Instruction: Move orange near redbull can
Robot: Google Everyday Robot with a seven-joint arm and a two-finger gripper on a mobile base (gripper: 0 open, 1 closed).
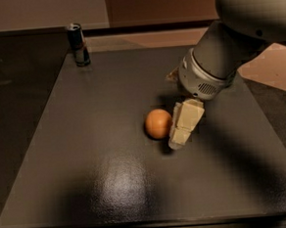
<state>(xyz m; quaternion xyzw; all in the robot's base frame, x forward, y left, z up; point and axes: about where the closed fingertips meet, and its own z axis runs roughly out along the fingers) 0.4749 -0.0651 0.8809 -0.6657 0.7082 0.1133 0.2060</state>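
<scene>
The orange [158, 123] lies near the middle of the dark table [87, 159]. The redbull can [78, 44], slim, blue and silver, stands upright at the table's far left corner, well away from the orange. My gripper [178, 139] hangs from the grey arm [213, 67] on the right and points down to the tabletop. It sits right against the orange's right side. The orange rests on the table.
The table's far edge runs behind the can, with a tan floor patch [142, 40] beyond it. The right edge is next to the arm's base side. A dark floor surrounds the table on the left.
</scene>
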